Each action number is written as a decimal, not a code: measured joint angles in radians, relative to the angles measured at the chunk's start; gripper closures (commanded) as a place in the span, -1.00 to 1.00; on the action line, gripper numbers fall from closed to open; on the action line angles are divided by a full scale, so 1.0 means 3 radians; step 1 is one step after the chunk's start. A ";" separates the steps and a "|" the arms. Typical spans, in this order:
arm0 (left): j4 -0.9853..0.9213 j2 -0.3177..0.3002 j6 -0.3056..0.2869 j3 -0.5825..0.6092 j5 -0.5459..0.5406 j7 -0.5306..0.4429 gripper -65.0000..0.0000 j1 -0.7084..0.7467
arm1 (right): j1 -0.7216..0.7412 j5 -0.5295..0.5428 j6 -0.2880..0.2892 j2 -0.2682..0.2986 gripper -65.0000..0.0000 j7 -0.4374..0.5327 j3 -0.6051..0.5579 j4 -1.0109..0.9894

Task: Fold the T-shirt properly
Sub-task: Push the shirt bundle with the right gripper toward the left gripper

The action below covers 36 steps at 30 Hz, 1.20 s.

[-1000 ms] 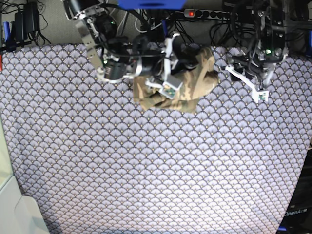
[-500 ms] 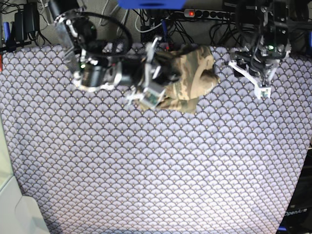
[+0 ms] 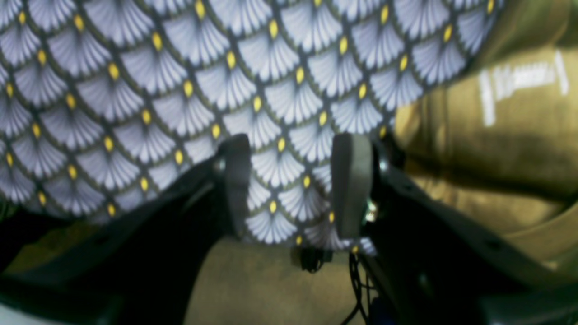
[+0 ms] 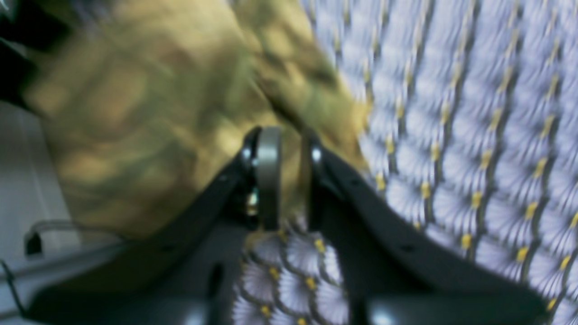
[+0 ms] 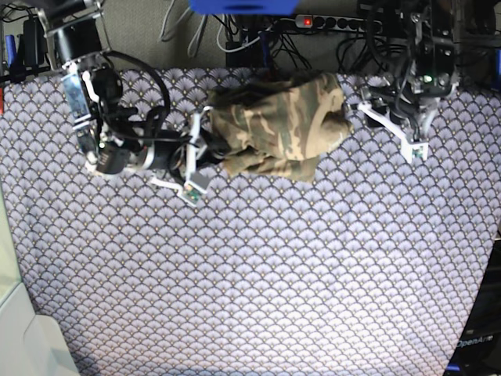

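The camouflage T-shirt [image 5: 282, 125] lies bunched in loose folds at the far middle of the purple table cloth [image 5: 266, 274]. My right gripper [image 5: 205, 149] hovers at the shirt's left edge. In the blurred right wrist view its jaws [image 4: 289, 176] stand a narrow gap apart, with the T-shirt [image 4: 135, 113] filling the space ahead and showing through the gap. My left gripper [image 5: 389, 117] hovers right of the shirt. In the left wrist view it [image 3: 293, 180] is open over bare table cloth, and the T-shirt [image 3: 496, 135] lies off to the right.
A power strip [image 5: 337, 23] and tangled cables run behind the table's far edge. A white object [image 5: 31, 345] sits at the near left corner. A dark object [image 5: 477, 345] stands beyond the table's right edge.
My right arm has swung left and lower, from over the shirt to its left edge, and its jaws have parted a little. The shirt now shows uncovered. The left arm has barely shifted.
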 measured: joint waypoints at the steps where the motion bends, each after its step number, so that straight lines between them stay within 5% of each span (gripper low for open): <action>1: 0.0000 0.0000 0.0000 -0.0001 0.0001 0.0000 0.11 -0.0004 | 0.0014 -0.0001 0.0000 0.0008 0.38 0.0010 0.0001 0.0005; 13: 0.0000 0.0000 0.0000 -0.0006 0.0001 0.0001 0.11 -0.0001 | 0.0122 0.0003 0.0001 0.0056 0.24 0.0061 -0.0350 0.0024; 23: 0.0000 -0.0009 0.0000 -0.0006 0.0001 0.0001 0.11 -0.0001 | 0.0106 -0.0801 0.0001 0.0014 0.25 0.0345 -0.0587 -0.0072; 36: 0.0000 -0.0006 0.0000 -0.0010 0.0001 0.0001 0.11 -0.0003 | 0.0150 -0.0753 0.0014 0.0017 0.34 0.0557 -0.0579 -0.0389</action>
